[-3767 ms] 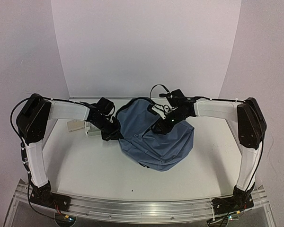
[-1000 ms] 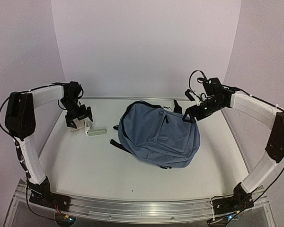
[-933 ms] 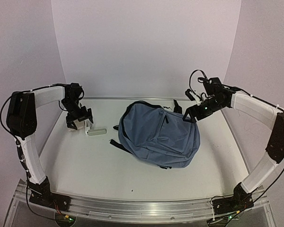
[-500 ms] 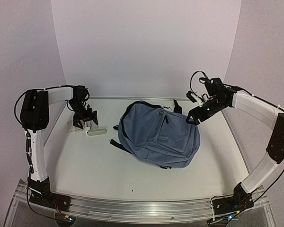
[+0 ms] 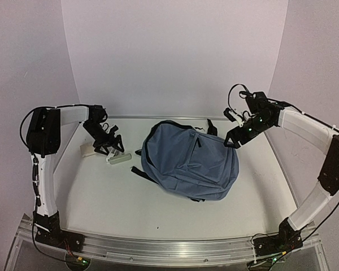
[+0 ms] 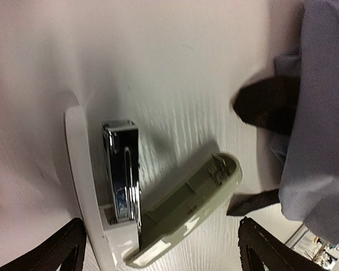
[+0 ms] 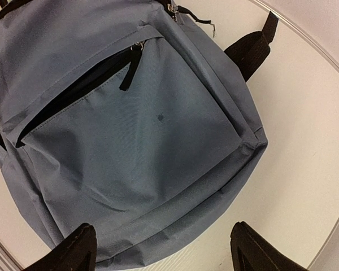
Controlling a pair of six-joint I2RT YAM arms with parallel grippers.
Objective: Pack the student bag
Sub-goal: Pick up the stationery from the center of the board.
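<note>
- The student bag lies flat in the middle of the tabletop, front pocket facing up
- Its long axis runs diagonally, I judge: the rounded top points to the far left and the bottom to the near right
- 1 black strap trails out from the far edge; the pocket's zip pull hangs beside a dark slit that looks open. Whether the main compartment is open I cannot tell
- The right gripper hovers above the bag's far right edge, its 2 fingers spread and grasping nothing
- Well left of the bag, the left gripper hangs just above a stapler, released and wide, with the stapler below and between its fingers
- The stapler lies splayed: white base, chrome magazine and grey-green lid fanned apart from 1 hinge
- A flat pale item sits just left of it; I cannot name it
- The step in hand looks like picking up the stapler. To do it well, close near the hinge, where the 3 parts meet, so the lid cannot swing; grip squarely, lift straight, and have the right gripper hold the pocket mouth open
</note>
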